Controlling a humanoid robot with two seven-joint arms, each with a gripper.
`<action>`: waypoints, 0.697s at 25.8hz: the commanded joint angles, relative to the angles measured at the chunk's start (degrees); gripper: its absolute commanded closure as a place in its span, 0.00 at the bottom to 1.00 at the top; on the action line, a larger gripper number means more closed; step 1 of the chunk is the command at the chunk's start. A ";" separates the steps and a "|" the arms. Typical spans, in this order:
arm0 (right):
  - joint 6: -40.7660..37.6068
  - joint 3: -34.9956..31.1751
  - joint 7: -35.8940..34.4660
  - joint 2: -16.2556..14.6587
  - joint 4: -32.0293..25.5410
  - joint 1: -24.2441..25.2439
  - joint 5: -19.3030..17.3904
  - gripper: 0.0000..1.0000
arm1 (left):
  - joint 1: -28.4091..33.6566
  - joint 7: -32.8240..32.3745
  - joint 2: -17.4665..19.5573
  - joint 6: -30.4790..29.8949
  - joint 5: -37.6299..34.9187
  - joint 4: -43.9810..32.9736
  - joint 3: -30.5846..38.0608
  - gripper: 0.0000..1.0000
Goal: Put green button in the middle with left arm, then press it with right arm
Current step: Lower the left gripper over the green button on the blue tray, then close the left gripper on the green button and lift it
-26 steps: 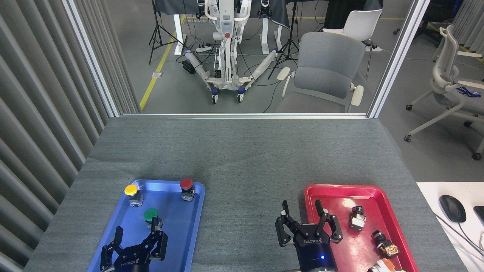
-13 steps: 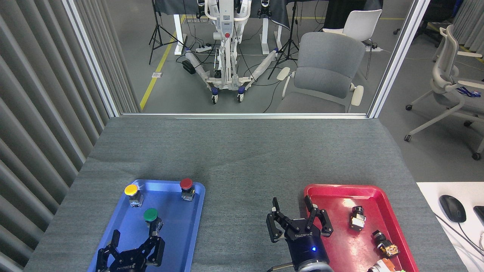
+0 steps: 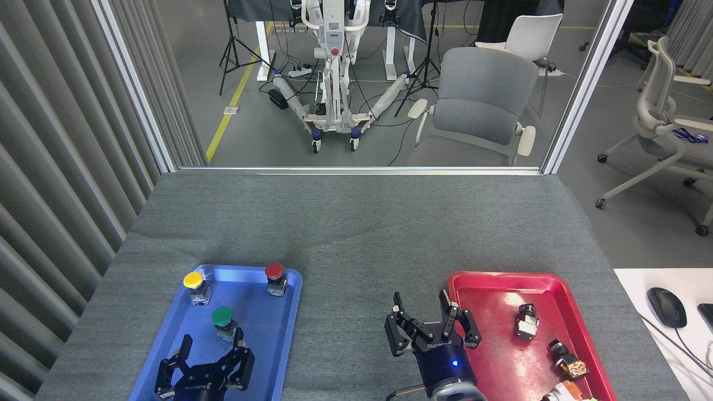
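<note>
The green button (image 3: 222, 320) stands upright in the blue tray (image 3: 267, 345), with the yellow button (image 3: 194, 285) and the red button (image 3: 275, 277) farther back. My left gripper (image 3: 212, 344) is open just in front of the green button, its fingers (image 3: 241, 343) reaching up on the button's near side without holding it. My right gripper (image 3: 421, 303) is open above the gray fabric at the left rim of the red tray (image 3: 501, 278). The bare middle (image 3: 362, 289) of the table lies between the two trays.
The red tray holds several small switch parts (image 3: 526, 321) on its right side. A white side table with a black mouse (image 3: 667, 307) sits at the far right. Beyond the table's back edge are a gray chair (image 3: 473, 111) and a wheeled stand.
My right gripper has drifted left. My left gripper dipped toward me, then came forward again, closer to the green button.
</note>
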 commanded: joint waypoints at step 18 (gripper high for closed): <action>0.17 2.50 0.02 0.37 1.00 -1.94 0.06 0.10 | -7.50 -4.66 1.15 2.82 -4.70 11.06 -3.11 0.03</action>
